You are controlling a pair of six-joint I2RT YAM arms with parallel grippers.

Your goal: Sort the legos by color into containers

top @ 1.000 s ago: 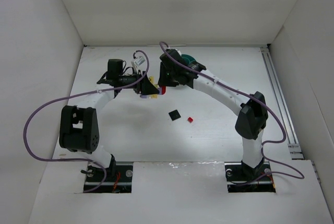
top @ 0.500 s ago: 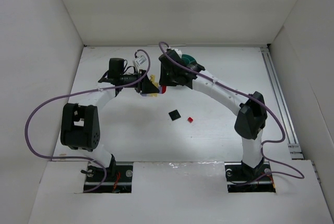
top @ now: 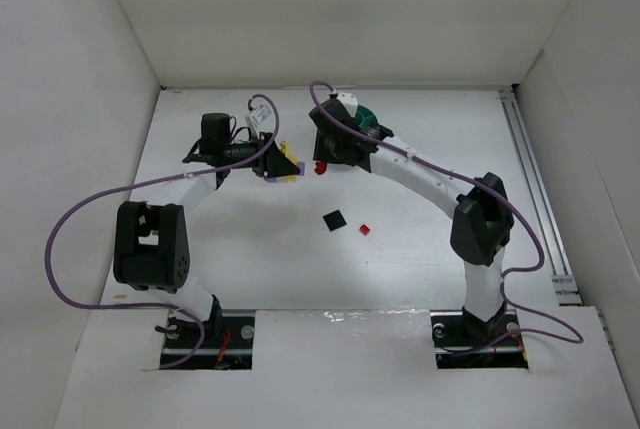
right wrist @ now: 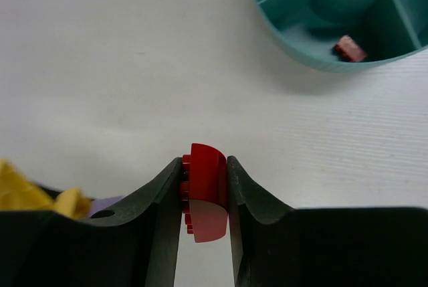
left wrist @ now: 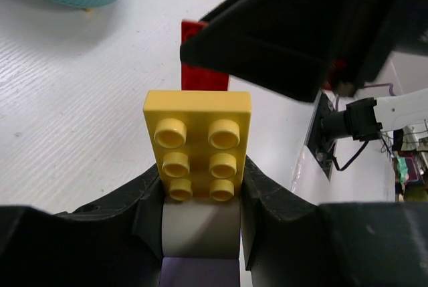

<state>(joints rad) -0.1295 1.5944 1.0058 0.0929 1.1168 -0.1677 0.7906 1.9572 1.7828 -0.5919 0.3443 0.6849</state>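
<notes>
My left gripper (left wrist: 199, 183) is shut on a stack: a yellow lego (left wrist: 197, 143) on top of a pale purple one (left wrist: 200, 270). From above this gripper (top: 283, 167) sits left of the teal dish (top: 368, 119). My right gripper (right wrist: 204, 170) is shut on a red lego (right wrist: 206, 197), held edge-up well above the table. It (top: 320, 165) hangs a short way right of the left gripper, apart from the yellow lego. The teal dish (right wrist: 314, 56) holds one red lego (right wrist: 350, 48) in a wedge compartment.
A black lego (top: 332, 219) and a small red lego (top: 364, 230) lie loose on the table in front of the grippers. White walls enclose the table on three sides. A metal rail (top: 535, 199) runs along the right edge.
The two grippers were pressed together on one joined stack. They have now drawn apart: the red lego came away in the right gripper, while the yellow and purple stay in the left.
</notes>
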